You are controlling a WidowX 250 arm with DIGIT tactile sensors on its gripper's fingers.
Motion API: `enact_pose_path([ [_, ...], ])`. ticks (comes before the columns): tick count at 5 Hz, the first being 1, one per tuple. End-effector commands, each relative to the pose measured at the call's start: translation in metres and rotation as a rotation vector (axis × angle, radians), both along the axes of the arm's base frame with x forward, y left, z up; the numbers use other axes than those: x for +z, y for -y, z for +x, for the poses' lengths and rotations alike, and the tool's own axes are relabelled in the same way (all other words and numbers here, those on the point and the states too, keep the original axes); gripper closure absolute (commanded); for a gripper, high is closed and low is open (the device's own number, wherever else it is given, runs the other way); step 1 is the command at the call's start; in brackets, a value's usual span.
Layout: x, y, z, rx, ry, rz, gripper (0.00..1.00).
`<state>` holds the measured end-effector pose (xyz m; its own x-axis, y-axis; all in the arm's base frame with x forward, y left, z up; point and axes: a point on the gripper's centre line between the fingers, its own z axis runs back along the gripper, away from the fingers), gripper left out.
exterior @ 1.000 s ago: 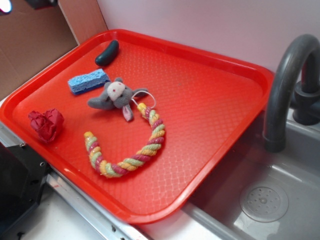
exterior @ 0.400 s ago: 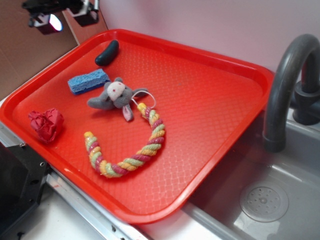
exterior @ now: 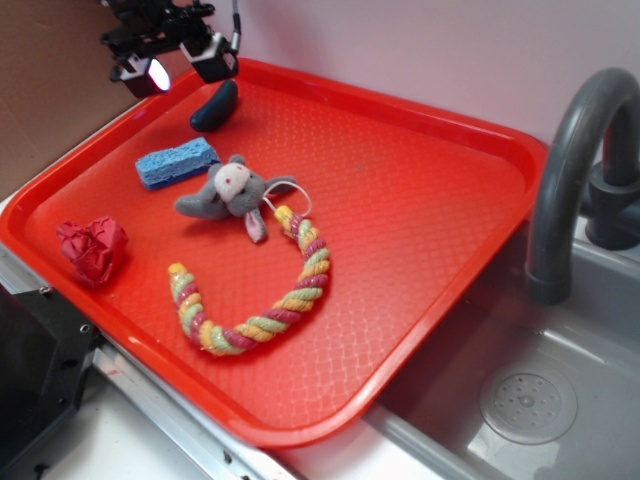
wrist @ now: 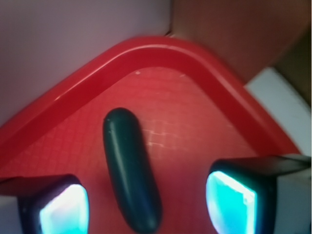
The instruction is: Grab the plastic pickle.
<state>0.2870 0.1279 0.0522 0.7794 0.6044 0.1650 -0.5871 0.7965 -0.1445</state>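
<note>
The black robot gripper with its glowing fingertip pads (exterior: 180, 68) is sliding in from the top-left corner, having travelled rightward and lower since the earlier exterior pictures, and it is now hanging over the far left corner of the textured red plastic tray (exterior: 420, 150). Its jaws are standing wide apart, holding nothing.

The glossy dark green plastic pickle (exterior: 215, 105) is lying flat on the tray floor in that far left corner, just beside the raised rim, and it is sitting exactly where it was a second ago. In the exterior view the gripper is hovering just up and left of it, with one pad (exterior: 213, 68) showing right above the pickle's upper end. In the wrist view the pickle (wrist: 130, 168) is running lengthwise between the two lit fingertips (wrist: 63, 207), nearer the left one, with clear tray floor showing on both sides, so the fingers are not touching it.

Nearer the camera, the blue rectangular sponge (exterior: 177, 162) is resting just below the pickle, apart from it. The small grey plush mouse (exterior: 232, 192) is lying beside the sponge, its tail end meeting the pastel braided rope toy (exterior: 262, 300), which is curving in a loop. A crumpled red cloth (exterior: 93, 250) is sitting near the left rim. Off to the right, a dark grey faucet (exterior: 572, 170) is arching over a grey sink (exterior: 520, 400).
</note>
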Motion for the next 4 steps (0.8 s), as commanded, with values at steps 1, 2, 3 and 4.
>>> enact_pose_path([
  [1, -0.014, 0.005, 0.004, -0.05, -0.16, 0.043, 0.0],
  [2, -0.03, 0.015, 0.001, -0.065, -0.248, 0.111, 0.0],
  [3, -0.04, 0.023, 0.001, -0.095, -0.28, 0.149, 0.0],
  [4, -0.041, 0.025, 0.0, -0.088, -0.278, 0.17, 1.0],
])
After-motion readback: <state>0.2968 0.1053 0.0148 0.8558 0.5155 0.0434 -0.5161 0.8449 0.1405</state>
